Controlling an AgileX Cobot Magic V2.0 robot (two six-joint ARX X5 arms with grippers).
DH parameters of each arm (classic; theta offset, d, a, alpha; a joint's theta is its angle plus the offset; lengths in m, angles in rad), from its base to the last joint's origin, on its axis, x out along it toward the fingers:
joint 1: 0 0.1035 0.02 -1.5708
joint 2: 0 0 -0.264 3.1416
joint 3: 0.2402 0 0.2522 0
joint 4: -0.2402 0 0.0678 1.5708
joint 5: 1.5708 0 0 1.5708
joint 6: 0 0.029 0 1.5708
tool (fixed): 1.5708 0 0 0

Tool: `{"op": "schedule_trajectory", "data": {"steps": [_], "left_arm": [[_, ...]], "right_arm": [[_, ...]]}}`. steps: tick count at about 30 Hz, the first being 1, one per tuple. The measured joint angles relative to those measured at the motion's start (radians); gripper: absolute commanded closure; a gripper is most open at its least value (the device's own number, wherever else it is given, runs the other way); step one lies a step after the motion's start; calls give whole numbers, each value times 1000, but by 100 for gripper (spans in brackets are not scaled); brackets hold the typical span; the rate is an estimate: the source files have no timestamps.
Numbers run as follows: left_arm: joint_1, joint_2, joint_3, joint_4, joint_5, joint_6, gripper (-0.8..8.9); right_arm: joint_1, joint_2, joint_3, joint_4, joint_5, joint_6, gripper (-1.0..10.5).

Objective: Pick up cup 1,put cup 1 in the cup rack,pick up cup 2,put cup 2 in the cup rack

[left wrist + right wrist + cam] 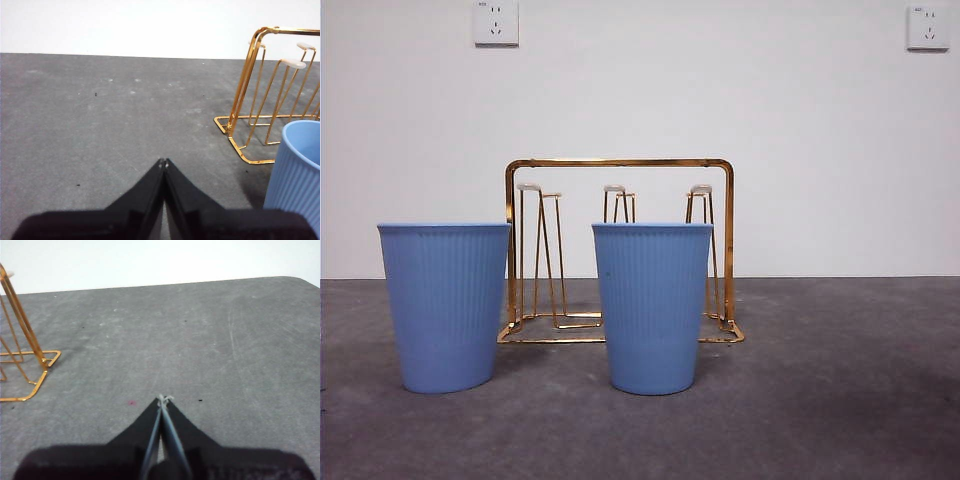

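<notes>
Two blue cups (445,305) (652,305) stand upright before the gold cup rack (620,165), at 9 and 6 o'clock, ready for picking. The left claw (163,162) and right claw (162,399) wait, pinched tight, holding nothing.

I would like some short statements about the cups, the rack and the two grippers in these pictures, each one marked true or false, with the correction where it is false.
1. Two blue ribbed cups, the left cup and the middle cup, stand upright on the table. True.
2. One cup already hangs on a peg of the cup rack. False: the pegs are bare, and both cups stand on the table in front of the rack.
3. The left gripper has its jaws shut and holds nothing. True.
4. The right gripper is clamped on a cup. False: its jaws are shut over bare table, with no cup in its view.
5. The rack is silver. False: it is gold wire.
</notes>
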Motion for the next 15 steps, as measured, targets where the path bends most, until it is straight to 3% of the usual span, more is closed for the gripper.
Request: {"op": "schedule_trajectory", "data": {"steps": [5, 15], "left_arm": [[0, 0, 0, 0, 19, -60, 819], [0, 18, 166, -108, 122, -198, 820]], "right_arm": [[0, 0, 0, 3, -28, 19, 956], [0, 32, 180, -28, -70, 167, 958]]}}
